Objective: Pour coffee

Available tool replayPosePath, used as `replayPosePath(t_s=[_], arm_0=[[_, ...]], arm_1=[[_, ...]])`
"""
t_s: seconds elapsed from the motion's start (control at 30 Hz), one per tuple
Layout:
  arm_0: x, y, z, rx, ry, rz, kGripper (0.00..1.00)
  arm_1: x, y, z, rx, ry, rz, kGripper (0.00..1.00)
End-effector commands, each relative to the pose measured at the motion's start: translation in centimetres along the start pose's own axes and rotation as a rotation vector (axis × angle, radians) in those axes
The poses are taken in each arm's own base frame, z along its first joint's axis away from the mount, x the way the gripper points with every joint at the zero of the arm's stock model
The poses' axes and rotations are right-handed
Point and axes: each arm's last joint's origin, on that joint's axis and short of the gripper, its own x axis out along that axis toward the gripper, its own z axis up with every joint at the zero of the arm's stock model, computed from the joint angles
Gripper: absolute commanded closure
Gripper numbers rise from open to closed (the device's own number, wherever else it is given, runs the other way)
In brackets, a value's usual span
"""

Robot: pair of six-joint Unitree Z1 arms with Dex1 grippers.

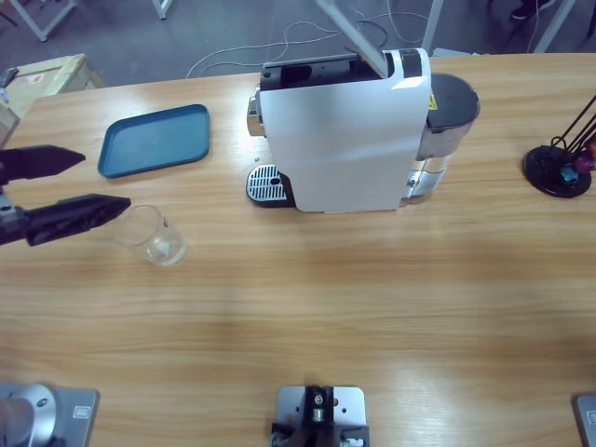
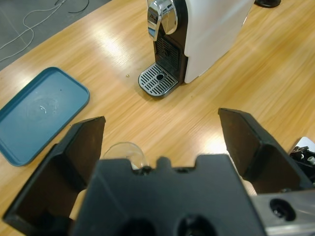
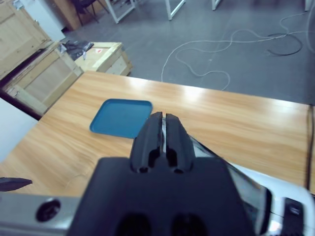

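Observation:
A clear glass [image 1: 154, 235] stands on the wooden table [image 1: 307, 298], left of middle. My left gripper [image 1: 106, 181] comes in from the left edge, open, with one jaw tip close beside the glass and nothing held. The left wrist view has the glass rim [image 2: 123, 150] low between the wide jaws of the left gripper [image 2: 162, 118]. The white coffee machine [image 1: 345, 130] stands at the back middle, its drip grate [image 2: 157, 81] bare. My right gripper [image 3: 162, 115] is shut and empty, high above the table. The coffee is out of view.
A blue tray [image 1: 154, 140] lies behind the glass, also seen as the blue tray [image 3: 122, 118] in the right wrist view. A black capsule stand [image 1: 559, 168] is at the far right. A silver lever slants up from the machine top.

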Motion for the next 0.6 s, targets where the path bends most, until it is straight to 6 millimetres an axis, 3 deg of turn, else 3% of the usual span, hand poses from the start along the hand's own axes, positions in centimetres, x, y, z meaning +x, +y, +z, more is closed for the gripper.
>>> replayPosePath(t_s=[0.03, 0.37, 0.6], arm_0=[[-0.7, -0.2, -1.6, -0.007, 0.037, -0.021, 0.013], [-0.3, -0.2, -1.3, -0.006, 0.047, -0.020, 0.013], [-0.5, -0.2, -1.5, -0.017, 0.043, -0.016, 0.013]], arm_1=[[5.4, 2.3, -7.7, -0.056, 0.176, 0.035, 1.000], [7.2, -0.3, -14.6, -0.089, 0.339, -0.050, 1.000], [8.2, -4.0, -16.2, -0.072, 0.417, -0.130, 1.000]])
